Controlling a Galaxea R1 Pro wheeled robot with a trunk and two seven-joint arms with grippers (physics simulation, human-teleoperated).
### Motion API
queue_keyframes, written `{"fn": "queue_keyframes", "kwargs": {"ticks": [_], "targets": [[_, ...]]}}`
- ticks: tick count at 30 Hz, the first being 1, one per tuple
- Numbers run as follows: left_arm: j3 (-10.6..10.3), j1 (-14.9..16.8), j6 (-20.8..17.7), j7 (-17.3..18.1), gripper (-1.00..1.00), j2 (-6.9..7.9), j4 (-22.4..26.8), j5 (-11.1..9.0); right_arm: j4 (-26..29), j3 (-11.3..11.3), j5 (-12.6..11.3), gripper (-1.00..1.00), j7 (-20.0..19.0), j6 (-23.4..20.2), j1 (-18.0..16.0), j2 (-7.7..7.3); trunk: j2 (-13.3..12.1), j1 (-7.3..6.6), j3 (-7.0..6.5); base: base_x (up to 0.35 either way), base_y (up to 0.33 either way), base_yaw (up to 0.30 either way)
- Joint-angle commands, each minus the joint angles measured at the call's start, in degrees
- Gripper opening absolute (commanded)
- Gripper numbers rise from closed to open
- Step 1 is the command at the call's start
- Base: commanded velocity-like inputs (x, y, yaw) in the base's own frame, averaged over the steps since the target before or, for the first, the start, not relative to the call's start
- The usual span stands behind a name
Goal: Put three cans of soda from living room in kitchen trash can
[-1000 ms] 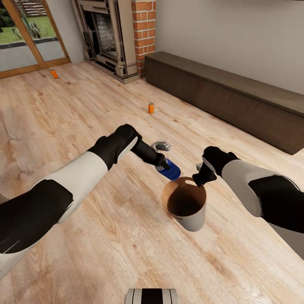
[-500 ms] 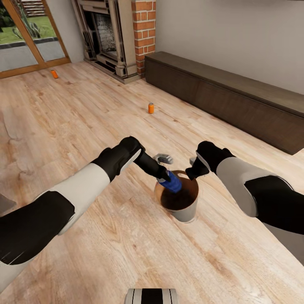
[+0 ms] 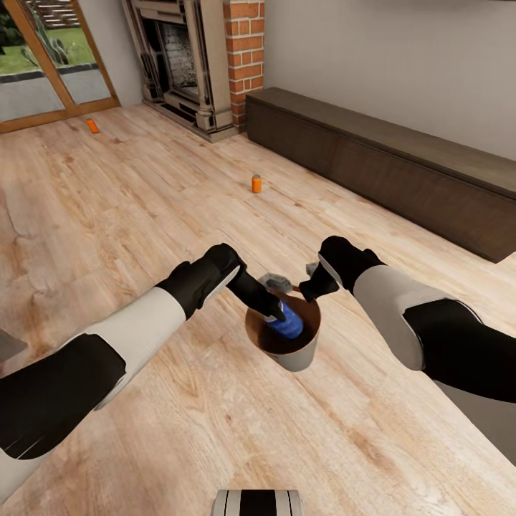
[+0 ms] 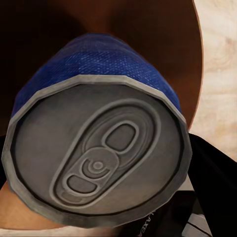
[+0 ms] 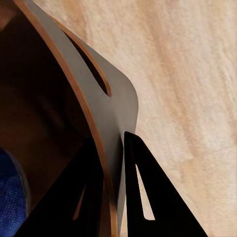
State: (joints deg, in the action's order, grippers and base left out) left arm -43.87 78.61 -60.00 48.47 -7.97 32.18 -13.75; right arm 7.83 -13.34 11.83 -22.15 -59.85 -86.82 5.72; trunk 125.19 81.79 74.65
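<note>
The right claw (image 3: 309, 290) pinched the trash can (image 3: 297, 356) by its rim, holding it up off the floor as a catcher. The left claw (image 3: 276, 309) gripped the blue soda can (image 3: 285, 323) inside the bin's mouth, ready to drop it. Two orange cans (image 3: 256, 184) waited on the floor — one mid-room, one by the glass door.

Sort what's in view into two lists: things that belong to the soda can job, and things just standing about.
Part of the job:
- blue can, held by the left gripper inside the bin
- bin, its rim pinched by the right gripper
- nearer orange can, upright on the floor
- far orange can, by the glass door

Just standing about:
- brick fireplace
- long dark low cabinet
</note>
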Motion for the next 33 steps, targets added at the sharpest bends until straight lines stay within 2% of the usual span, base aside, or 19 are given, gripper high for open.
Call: {"fn": "queue_keyframes", "kwargs": {"ticks": [1, 10, 26, 27, 33], "targets": [[-0.06, -0.08, 0.0, -0.03, -1.0, 0.02, 0.0, -0.04, 0.01, 0.49, -0.93, -1.0, -0.26, -0.15, -0.03, 0.03, 0.0, -0.01, 0.0, 0.0, 0.0, 0.0], [-1.89, -1.18, 0.0, -0.71, -1.0, 0.0, 0.06, -0.21, 0.24, 0.51, -1.0, -1.0, -0.37, -0.15, -0.1, 0.11, 0.0, -0.01, 0.0, 0.0, 0.0, 0.0], [-2.2, -3.09, 0.0, -3.2, -1.0, 0.05, 0.16, -0.32, 0.31, 0.59, -1.02, -1.0, -0.44, -0.15, -0.1, 1.26, 0.0, -0.01, 0.0, 0.0, 0.0, 0.0], [-2.49, -3.1, 0.0, -3.25, 1.0, 0.06, 0.16, -0.33, 0.31, 0.64, -1.02, -1.0, -0.44, -0.15, -0.1, 1.24, 0.0, -0.01, 0.0, 0.0, 0.0, 0.0], [-2.89, -4.27, 0.0, -3.32, 1.0, 0.06, 1.91, -0.33, 0.27, 0.68, -1.0, -1.0, -0.44, -0.15, -0.1, 1.21, 0.0, -0.01, 0.0, 0.0, 0.0, 0.0]]}}
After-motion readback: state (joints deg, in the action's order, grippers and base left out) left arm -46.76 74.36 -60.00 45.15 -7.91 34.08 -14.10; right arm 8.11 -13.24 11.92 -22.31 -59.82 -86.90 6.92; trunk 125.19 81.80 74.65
